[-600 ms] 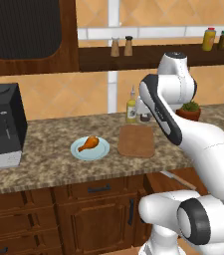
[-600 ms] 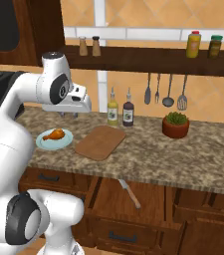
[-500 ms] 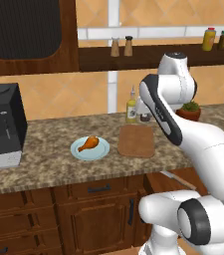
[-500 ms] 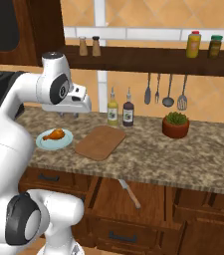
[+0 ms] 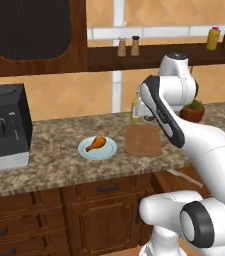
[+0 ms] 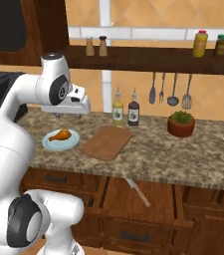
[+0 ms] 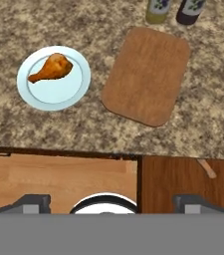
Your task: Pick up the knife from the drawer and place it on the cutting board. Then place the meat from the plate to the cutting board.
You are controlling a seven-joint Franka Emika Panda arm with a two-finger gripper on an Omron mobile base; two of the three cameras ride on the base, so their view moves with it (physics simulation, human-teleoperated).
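Note:
My gripper hangs open high above the counter's front edge, with nothing between its fingertips; in the right base view the gripper is over the plate's right side. The meat, an orange-brown drumstick, lies on the pale blue plate. Right of the plate rests the bare cutting board. The drawer stands pulled out below the board, and the knife lies inside it. One end of the knife shows in the hand view. Plate, meat and board sit mid-counter.
Two bottles stand behind the board against the wall. A potted plant sits on the counter to the right, under hanging utensils. A black appliance occupies the counter's left end. Shakers and jars line the shelf.

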